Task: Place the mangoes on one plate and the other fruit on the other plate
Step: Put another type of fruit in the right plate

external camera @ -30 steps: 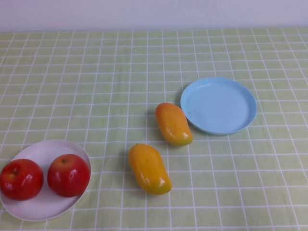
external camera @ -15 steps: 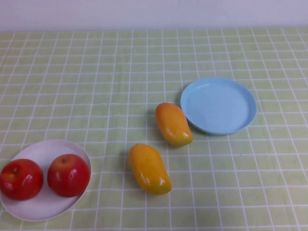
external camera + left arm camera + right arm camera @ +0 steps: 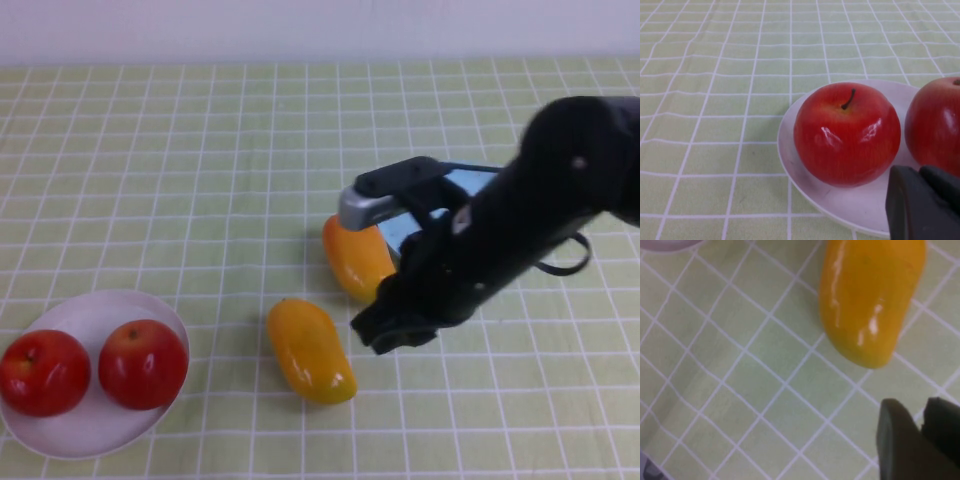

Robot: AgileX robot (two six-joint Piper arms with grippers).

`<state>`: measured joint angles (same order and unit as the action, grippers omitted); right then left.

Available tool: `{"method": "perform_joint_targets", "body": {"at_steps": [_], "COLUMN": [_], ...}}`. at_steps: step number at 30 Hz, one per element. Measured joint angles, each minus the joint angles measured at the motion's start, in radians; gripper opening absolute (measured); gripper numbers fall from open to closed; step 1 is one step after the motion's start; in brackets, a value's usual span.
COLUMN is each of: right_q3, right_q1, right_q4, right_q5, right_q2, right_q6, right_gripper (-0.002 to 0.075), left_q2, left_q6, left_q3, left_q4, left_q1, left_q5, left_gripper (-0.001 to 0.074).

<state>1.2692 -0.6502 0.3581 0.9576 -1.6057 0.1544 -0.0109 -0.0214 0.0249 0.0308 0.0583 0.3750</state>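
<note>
A: High view first. Where is the right gripper (image 3: 395, 325)?

B: Centre-right of the frame, on the end of the black arm that reaches in from the right edge. It hangs over the checked cloth (image 3: 200, 150) just beside the nearer mango (image 3: 310, 350), which lies at lower centre. The farther mango (image 3: 355, 262) sits just above it, partly hidden behind the arm.

A: And its jaws?

B: I cannot tell whether they are spread or pressed together; the right wrist view catches only dark finger tips in its lower right corner, with one mango (image 3: 872, 300) filling the upper right.

A: The plates?

B: A sliver of the light blue plate (image 3: 470, 182) shows right of centre, mostly covered by the arm. The white plate (image 3: 85, 430) is at lower left and carries both apples: one (image 3: 143, 364) inside it, the other (image 3: 43, 373) at its left rim.

A: The left gripper (image 3: 922, 205)?

B: Only in the left wrist view, a dark shape in the lower right corner just by the white plate (image 3: 790, 165) and the stemmed apple (image 3: 847, 134); a second apple (image 3: 935, 125) is at the right edge. Its jaws are shut, with nothing between them.

A: Any writing or brand?

B: None readable on fruit, plates, cloth or arm.
</note>
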Motion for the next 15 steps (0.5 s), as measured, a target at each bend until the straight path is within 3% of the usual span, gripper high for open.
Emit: {"method": "perform_joint_targets", "body": {"at_steps": [2,9,11,15], "right_q3": [0.084,0.301,0.337,0.389], "right_q1": [-0.039,-0.105,-0.111,-0.112], "right_q4": [-0.018,-0.051,-0.062,-0.100], "right_q5": [0.045,0.095,0.097,0.099], "right_q2": [-0.085,-0.259,-0.290,-0.345], "right_q6": [0.000,-0.044,-0.084,-0.154], "right_gripper": [0.0152,0.0608,0.0657,0.0686], "left_q2": [0.000,0.000,0.000,0.000], "left_q6": [0.000,0.000,0.000,0.000], "left_q3": [0.000,0.000,0.000,0.000], "left_q4": [0.000,0.000,0.000,0.000], "left_q1": [0.000,0.000,0.000,0.000], "left_q5": [0.000,0.000,0.000,0.000], "left_gripper": [0.0004,0.0004,0.0004,0.0004]}}
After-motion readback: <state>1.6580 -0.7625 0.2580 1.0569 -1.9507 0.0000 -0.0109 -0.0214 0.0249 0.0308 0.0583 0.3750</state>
